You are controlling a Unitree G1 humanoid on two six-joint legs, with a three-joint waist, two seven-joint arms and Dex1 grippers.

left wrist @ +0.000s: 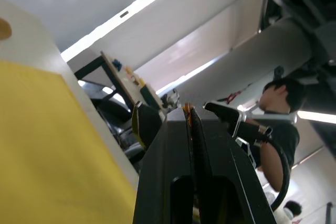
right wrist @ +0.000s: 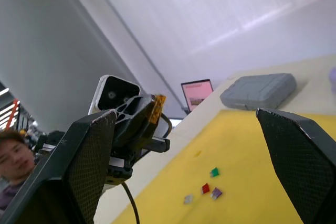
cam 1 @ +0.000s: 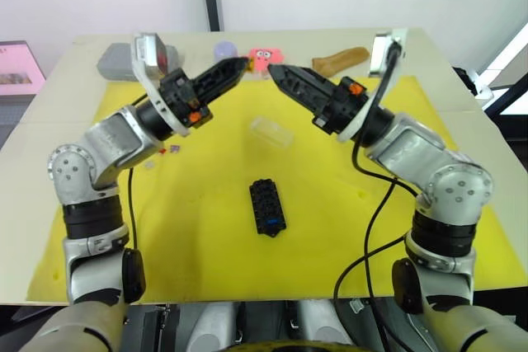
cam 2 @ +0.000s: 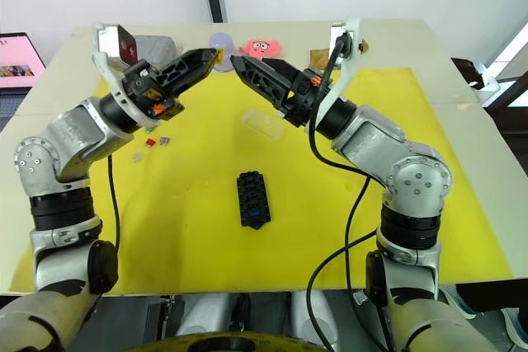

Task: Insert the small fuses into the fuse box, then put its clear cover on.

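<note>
The black fuse box lies in the middle of the yellow mat, with a blue fuse in a slot at its near end. Behind it lies the clear cover. Both arms are raised above the mat's far half, tips almost meeting. My left gripper is shut on an amber fuse at its tip. Facing it, my right gripper is open and holds nothing. Green, red, purple and grey small fuses lie loose on the mat's left side.
A grey rounded case sits at the table's far left. A lilac cup, a pink toy and a brown object line the far edge. A person stands off to the side of the table.
</note>
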